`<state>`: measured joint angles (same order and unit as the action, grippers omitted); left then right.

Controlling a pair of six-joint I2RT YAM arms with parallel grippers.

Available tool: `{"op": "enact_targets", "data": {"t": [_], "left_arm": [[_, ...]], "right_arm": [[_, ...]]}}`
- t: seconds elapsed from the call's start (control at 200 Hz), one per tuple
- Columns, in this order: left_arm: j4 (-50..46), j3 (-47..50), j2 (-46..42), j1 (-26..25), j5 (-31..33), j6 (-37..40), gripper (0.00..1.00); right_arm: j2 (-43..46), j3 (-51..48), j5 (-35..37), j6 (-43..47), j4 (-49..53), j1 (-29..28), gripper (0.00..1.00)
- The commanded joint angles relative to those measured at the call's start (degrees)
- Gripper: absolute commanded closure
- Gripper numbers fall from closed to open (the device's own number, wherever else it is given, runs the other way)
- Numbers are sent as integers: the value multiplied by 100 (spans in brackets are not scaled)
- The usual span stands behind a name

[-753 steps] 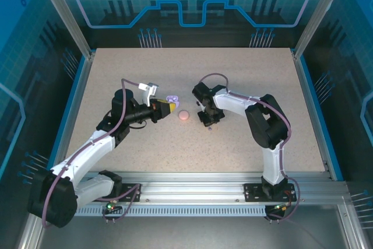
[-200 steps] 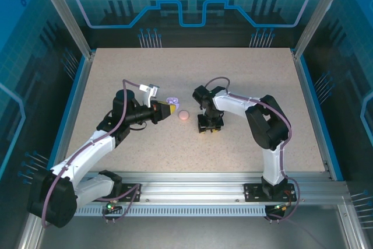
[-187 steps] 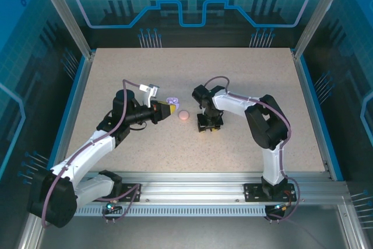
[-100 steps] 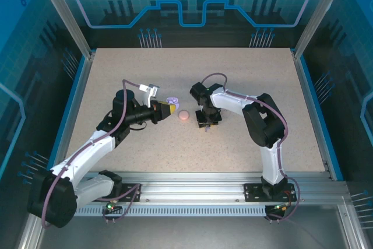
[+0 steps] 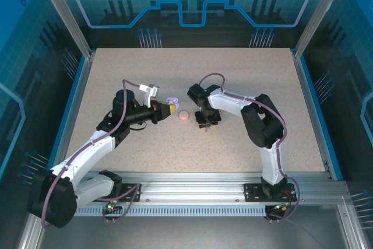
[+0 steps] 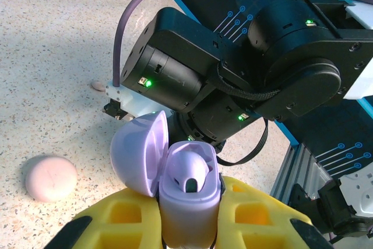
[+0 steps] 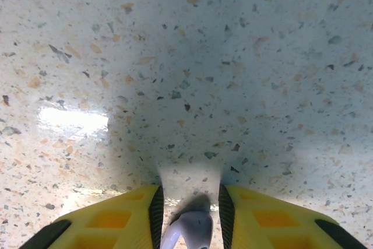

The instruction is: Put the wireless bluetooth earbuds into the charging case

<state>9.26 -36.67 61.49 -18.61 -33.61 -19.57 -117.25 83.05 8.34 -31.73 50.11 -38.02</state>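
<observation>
Jaws of the left tool (image 6: pixel 189 208) are clamped on a lilac round plastic charging case (image 6: pixel 187 188), its lid swung open, over the middle of the speckled stone-look worktop (image 5: pixel 245 80). A pink round closed case (image 5: pixel 184 115) lies near it on the worktop. The right tool (image 7: pixel 190 202), just beyond the pink case toward the right edge, points down and has its jaws part open around a small pale lilac earbud (image 7: pixel 195 225).

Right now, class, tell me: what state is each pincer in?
Left pincer: closed, holding the open lilac charging case.
Right pincer: part open around a small pale earbud.
</observation>
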Motion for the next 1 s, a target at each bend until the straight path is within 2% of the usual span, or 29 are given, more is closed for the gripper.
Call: {"op": "enact_targets", "data": {"t": [0.0,0.175,0.395,0.996], "left_arm": [[-74,-24,-85,-47,46,42,91],[-78,-7,-103,-46,46,41,91],[-45,2,-94,-46,44,24,91],[-47,45,-138,-46,63,5,91]], "right_arm": [[48,-24,62,-141,344,-122,66],[165,-69,84,-176,392,-157,63],[206,-183,55,-227,382,-202,63],[189,-375,108,-271,391,-203,74]]}}
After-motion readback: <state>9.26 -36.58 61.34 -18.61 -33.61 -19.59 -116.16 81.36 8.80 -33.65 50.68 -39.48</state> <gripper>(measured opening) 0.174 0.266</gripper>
